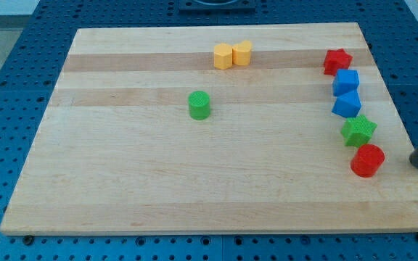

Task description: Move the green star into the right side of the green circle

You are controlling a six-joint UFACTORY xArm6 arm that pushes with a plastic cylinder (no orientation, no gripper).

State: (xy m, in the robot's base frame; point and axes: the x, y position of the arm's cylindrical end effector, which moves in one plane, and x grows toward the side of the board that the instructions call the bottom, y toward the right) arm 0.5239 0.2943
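The green star lies near the board's right edge, in a column of blocks. The green circle stands alone left of the board's middle, far to the left of the star. My rod enters from the view's right edge, and my tip sits just off the board's right edge, to the right of and a little below the star, and right of the red circle.
Above the star are two blue blocks and a red star. Two yellow blocks sit side by side near the top middle. The wooden board lies on a blue perforated table.
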